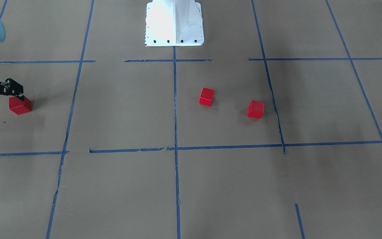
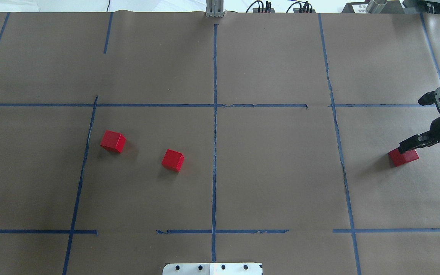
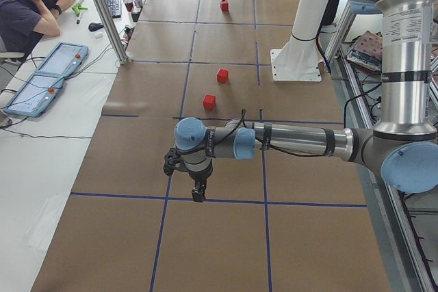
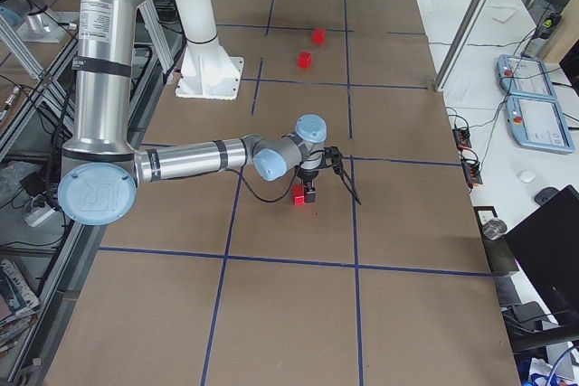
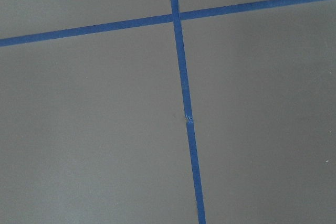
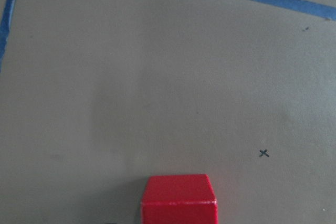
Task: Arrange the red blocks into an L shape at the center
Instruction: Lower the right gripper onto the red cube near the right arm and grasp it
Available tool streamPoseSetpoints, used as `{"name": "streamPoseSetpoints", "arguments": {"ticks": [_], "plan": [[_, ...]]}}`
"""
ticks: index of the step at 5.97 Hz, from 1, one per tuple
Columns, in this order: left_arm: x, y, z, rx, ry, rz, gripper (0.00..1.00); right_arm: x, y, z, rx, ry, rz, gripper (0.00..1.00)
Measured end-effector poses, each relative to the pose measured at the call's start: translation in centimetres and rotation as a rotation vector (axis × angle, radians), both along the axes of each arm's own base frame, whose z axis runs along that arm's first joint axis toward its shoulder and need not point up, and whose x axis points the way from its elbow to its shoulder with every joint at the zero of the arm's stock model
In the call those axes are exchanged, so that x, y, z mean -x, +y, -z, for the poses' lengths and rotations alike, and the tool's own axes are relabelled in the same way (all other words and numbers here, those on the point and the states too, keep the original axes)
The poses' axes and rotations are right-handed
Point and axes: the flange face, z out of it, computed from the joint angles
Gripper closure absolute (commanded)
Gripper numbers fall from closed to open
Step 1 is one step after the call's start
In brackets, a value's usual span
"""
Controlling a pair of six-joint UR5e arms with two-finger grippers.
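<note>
Near the left end of the bench (image 2: pixel 273 57) hangs the left gripper (image 3: pixel 197 195); its jaws stand wide open. The first red block (image 2: pixel 113 141) and the second red block (image 2: pixel 173 160) sit apart in the left half of the center (image 2: pixel 273 172). By the right edge, the right gripper (image 2: pixel 411 124) is spread wide, with one fingertip (image 2: pixel 407 145) over the top edge of the third red block (image 2: pixel 403 157).

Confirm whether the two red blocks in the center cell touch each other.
Apart. The overhead view shows bare brown paper between the outer block and the inner block.
</note>
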Motion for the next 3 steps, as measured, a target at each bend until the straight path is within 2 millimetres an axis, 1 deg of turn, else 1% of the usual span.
{"name": "streamPoseSetpoints", "arguments": {"ticks": [2, 3], "plan": [[0.0, 0.0, -0.2, 0.005, -0.001, 0.0, 0.0, 1.8, 0.6, -0.8, 0.002, 0.016, 0.034, 0.0], [0.0, 0.0, -0.3, 0.005, -0.001, 0.0, 0.0, 2.6, 0.9, -1.3, 0.001, 0.029, 0.05, 0.12]]}}
